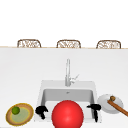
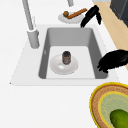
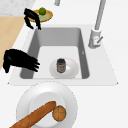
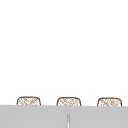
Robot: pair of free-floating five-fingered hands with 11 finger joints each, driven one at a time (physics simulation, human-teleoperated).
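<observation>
A red ball blocks the front view of the sink basin. Side views show a white plate there with a small dark jar upright on it. The left hand hovers over the sink's left rim, fingers loosely drooping, holding nothing. The right hand hangs likewise at the right rim.

Sink basin behind red ball

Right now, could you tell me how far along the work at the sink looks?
Early. The jar already stands upright on a white plate in the sink. Nothing is in hand: left hand and right hand hover at the front rim, fingers drooping, touching nothing.
</observation>
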